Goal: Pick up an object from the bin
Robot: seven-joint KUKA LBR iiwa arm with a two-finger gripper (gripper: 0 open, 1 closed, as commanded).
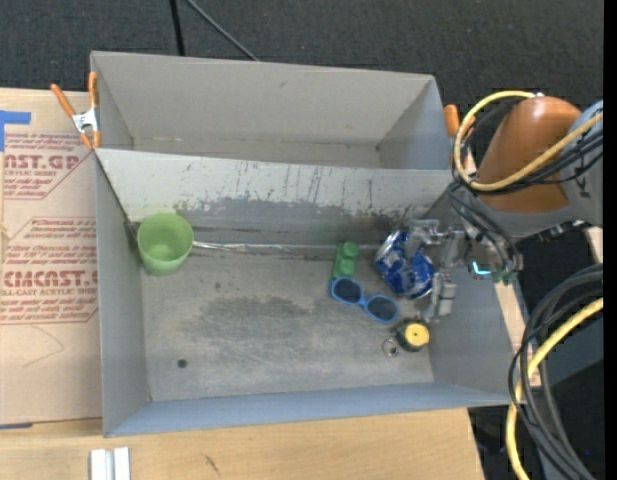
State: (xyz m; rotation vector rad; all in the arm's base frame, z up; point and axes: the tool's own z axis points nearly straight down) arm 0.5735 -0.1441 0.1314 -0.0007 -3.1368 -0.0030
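Observation:
My gripper [438, 263] is low at the right side of the bin, close to the right wall. A crumpled blue and white wrapper [401, 266] lies right against its left side, partly hidden by it. Blue sunglasses [364, 299] lie just left of and below the wrapper. Beside them, towards the back wall, stands a small green block [345, 260]. A little yellow round thing [416, 336] rests on the floor in front of the gripper, with a small dark ring [391, 348] next to it.
A light green cup [165, 241] lies at the far left of the bin against the back wall. The arm with its orange cover and yellow cables comes in over the right rim.

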